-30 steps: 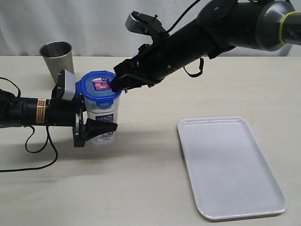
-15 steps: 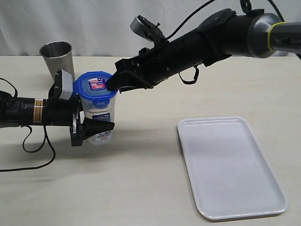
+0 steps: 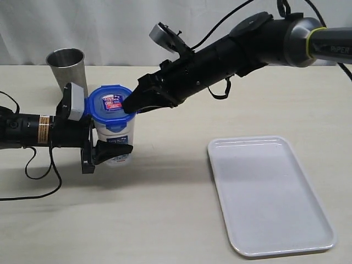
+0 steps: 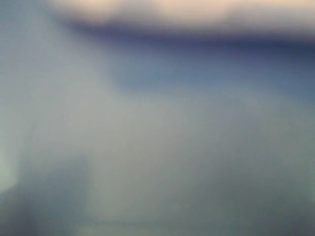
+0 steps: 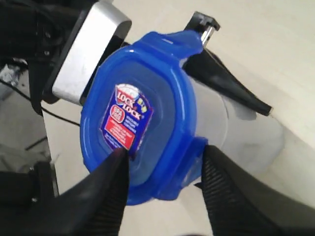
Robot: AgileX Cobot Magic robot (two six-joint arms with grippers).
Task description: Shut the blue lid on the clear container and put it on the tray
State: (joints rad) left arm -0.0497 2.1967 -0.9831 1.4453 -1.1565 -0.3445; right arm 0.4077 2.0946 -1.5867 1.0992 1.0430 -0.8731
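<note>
The blue lid sits on the mouth of the clear container, roughly level. In the right wrist view, the flap on the lid far from my fingers flares outward; I judge it not yet snapped.

My right gripper is at the lid's 3 o'clock edge, jaws partly open astride the near flap. One finger lies on the lid top beside the sticker and the other is against the flap's outer side, so I judge it is pressing, not carrying.

My left gripper comes in from 9 o'clock and is clamped around the container's lower body, holding it upright above the table. Its own camera gives only blur.

The tray lies well apart at 4 o'clock and holds nothing. A steel cup stands at 11 o'clock, near but not touching.

Step in hand: closing the lid; the placing has not begun.

Next move, as I judge it: press each flap down until it is locked while the left keeps the container steady — then carry it to the tray.
</note>
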